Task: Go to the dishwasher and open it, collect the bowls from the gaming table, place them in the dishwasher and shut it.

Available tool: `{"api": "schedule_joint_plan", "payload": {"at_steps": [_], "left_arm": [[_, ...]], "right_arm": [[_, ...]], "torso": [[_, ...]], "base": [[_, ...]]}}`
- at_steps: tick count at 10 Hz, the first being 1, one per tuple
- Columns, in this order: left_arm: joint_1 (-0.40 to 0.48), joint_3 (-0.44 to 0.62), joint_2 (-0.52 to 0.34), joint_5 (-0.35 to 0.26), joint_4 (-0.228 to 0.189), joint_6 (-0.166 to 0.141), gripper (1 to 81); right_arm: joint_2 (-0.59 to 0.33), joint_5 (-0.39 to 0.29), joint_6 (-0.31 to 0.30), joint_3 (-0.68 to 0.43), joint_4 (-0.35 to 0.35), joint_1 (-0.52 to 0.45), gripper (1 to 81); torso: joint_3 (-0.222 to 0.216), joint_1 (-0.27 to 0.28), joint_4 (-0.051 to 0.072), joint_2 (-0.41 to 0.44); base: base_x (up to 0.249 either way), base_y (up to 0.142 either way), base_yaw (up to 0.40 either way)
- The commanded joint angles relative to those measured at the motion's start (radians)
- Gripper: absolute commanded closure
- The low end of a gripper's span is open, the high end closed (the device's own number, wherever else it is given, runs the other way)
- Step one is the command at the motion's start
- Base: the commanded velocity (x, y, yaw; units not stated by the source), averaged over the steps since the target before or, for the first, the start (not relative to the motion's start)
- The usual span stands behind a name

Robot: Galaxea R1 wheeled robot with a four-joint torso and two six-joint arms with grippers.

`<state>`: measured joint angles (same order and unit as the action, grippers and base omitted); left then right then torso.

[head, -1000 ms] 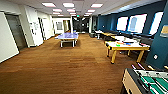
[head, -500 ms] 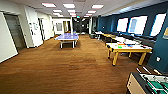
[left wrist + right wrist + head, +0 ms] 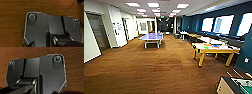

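Brown wood-plank flooring (image 3: 159, 67) runs the length of a long room with white walls on one side, dark blue walls and bright windows (image 3: 224, 23) on the other. Ahead stands a blue table-tennis table (image 3: 151, 37). To the right, the gaming table (image 3: 214, 50), yellow-legged and white-topped, carries colourful items, among them a green spot that may be the bowls (image 3: 206, 46). Nearest, a foosball table (image 3: 236, 86) corner shows. Whether the grippers are spread or closed cannot be told.

Ahead to my right stands the gaming table (image 3: 214, 50), white-topped, yellow-legged, with a green bowl (image 3: 206, 46) on it among colourful clutter.
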<state>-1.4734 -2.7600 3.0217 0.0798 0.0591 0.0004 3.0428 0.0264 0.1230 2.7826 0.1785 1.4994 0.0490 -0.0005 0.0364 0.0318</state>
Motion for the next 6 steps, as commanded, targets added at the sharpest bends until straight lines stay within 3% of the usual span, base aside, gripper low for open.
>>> {"api": "schedule_joint_plan", "payload": {"at_steps": [1, 6], "left_arm": [[0.058, -0.001, -0.003, -0.046, -0.005, 0.004, 1.0], [0.058, -0.001, -0.001, -0.048, -0.007, 0.006, 1.0]], "right_arm": [[-0.002, -0.046, 0.001, 0.001, -0.001, -0.053, 1.0], [-0.002, -0.045, 0.001, 0.001, 0.001, -0.050, 1.0]], "torso": [[0.000, 0.001, 0.000, 0.000], [0.000, 0.001, 0.000, 0.000]], "base": [[0.195, 0.000, 0.000], [0.195, 0.000, 0.000]]}}
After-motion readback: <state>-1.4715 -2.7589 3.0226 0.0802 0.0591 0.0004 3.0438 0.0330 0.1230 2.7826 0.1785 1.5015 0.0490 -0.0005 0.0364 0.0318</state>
